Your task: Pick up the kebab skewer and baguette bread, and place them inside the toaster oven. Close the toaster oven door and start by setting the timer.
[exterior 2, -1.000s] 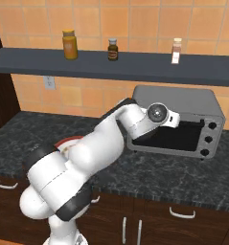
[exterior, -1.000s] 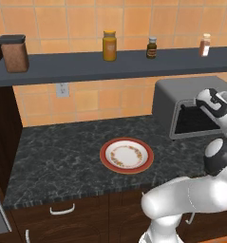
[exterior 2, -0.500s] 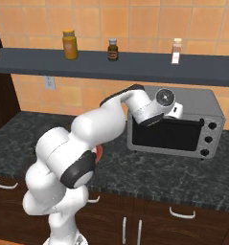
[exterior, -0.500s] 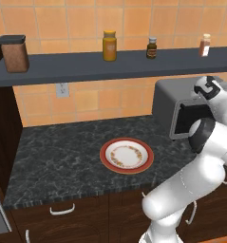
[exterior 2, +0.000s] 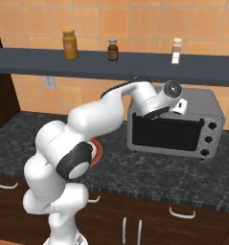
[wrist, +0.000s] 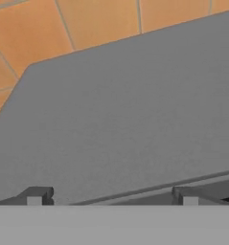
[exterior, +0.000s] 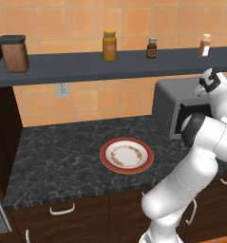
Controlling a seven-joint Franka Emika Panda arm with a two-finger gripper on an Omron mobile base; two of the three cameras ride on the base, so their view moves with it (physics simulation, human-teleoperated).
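Observation:
The grey toaster oven (exterior 2: pixel 202 103) stands at the right on the dark counter. Its dark glass toaster oven door (exterior 2: pixel 166 135) lies flat against the front, shut. My gripper (exterior 2: pixel 182 106) hovers at the oven's top front edge, above the door. In the hand view my gripper (wrist: pixel 111 196) is open, with nothing between its fingertips (wrist: pixel 37 195), and the oven's grey top (wrist: pixel 125 110) lies just ahead. The kebab skewer and the baguette bread are hidden from view. The red-rimmed plate (exterior: pixel 127 155) on the counter has nothing on it.
Three knobs (exterior 2: pixel 209 139) run down the oven's right front. A dark shelf (exterior: pixel 86 69) above the counter carries a brown canister (exterior: pixel 14 53), an orange jar (exterior: pixel 109 45) and small bottles (exterior: pixel 152 47). My white arm (exterior 2: pixel 101 115) spans from the counter's front to the oven.
The oven door stayed shut against the front. My hand rose and now sits at the oven's top front edge.

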